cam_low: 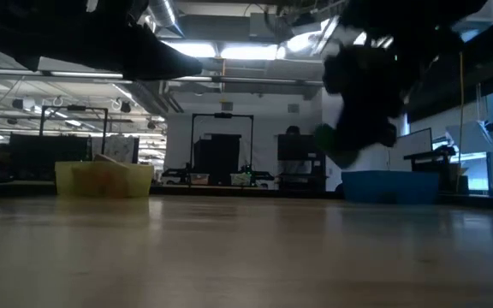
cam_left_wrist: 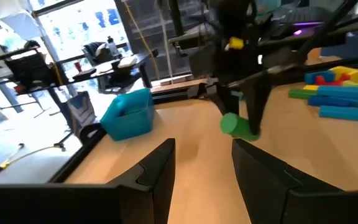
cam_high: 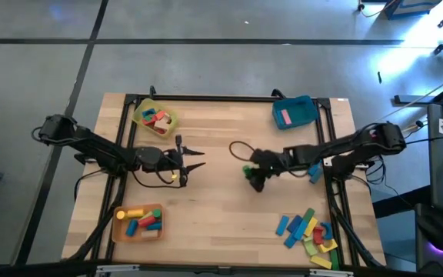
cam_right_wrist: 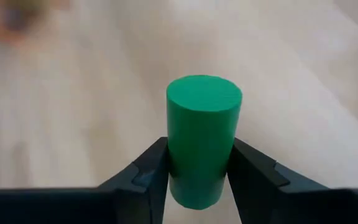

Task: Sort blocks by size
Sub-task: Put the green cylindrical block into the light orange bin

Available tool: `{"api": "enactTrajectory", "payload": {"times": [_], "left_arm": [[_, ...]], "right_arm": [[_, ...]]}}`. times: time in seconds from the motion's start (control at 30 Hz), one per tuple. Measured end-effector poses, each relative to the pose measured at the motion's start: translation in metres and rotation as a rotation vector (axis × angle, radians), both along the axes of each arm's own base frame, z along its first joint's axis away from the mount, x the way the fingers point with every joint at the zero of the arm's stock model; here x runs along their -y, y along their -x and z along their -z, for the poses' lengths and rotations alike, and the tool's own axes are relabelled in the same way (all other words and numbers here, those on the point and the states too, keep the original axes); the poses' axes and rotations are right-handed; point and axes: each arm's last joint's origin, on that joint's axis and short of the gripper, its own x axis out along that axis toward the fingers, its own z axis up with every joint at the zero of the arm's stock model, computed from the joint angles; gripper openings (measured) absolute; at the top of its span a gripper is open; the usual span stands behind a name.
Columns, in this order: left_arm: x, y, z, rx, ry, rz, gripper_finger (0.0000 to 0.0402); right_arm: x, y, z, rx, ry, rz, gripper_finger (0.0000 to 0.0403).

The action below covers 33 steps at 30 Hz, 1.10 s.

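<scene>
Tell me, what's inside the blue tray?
In the high view, the blue tray holds one pink block lying flat. The left wrist and low views show only the tray's outside wall, so its inside is hidden there.

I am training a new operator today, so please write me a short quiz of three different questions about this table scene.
1. True or false: the right pincer is shut on a green cylinder.
2. Which tray holds a single pink block? A) yellow tray B) blue tray C) orange tray
3. Fill in: the left pincer is ____ and holds nothing.

Key: 1 true; 2 B; 3 open. Most loose blocks lie near the table's front right corner.
</scene>
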Motion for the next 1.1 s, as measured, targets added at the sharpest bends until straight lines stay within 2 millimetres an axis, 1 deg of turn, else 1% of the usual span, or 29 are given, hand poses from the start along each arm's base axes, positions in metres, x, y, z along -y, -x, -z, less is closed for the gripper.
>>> {"api": "enactTrajectory", "payload": {"times": [0.13,0.2,0.33,0.43,0.63,0.77,0.97,1.1], "left_arm": [[0.010,0.003,-0.002,0.007,0.010,0.040,0.0143],[0.016,0.007,-0.006,0.023,0.011,0.042,0.0143],[0.028,0.021,-0.016,0.026,0.018,0.062,0.0143],[0.036,0.033,-0.024,0.026,0.042,0.106,0.0143],[0.043,0.059,-0.039,0.038,0.096,0.186,0.0143],[0.042,0.074,-0.048,0.068,0.116,0.222,0.0143],[0.037,0.091,-0.060,0.128,0.144,0.251,0.0143],[0.035,0.099,-0.066,0.162,0.158,0.266,0.0143]], "right_arm": [[-0.026,-0.013,-0.005,0.167,0.019,-0.046,0.0141],[-0.037,-0.018,-0.004,0.231,0.029,-0.063,0.0141],[-0.054,-0.028,0.002,0.332,0.045,-0.063,0.0141],[-0.064,-0.039,0.007,0.366,0.059,-0.059,0.0142],[-0.079,-0.082,0.012,0.373,0.119,-0.110,0.0142],[-0.087,-0.114,0.004,0.422,0.178,-0.156,0.0142],[-0.091,-0.158,-0.007,0.500,0.253,-0.168,0.0142],[-0.091,-0.188,-0.009,0.542,0.286,-0.167,0.0143]]}}
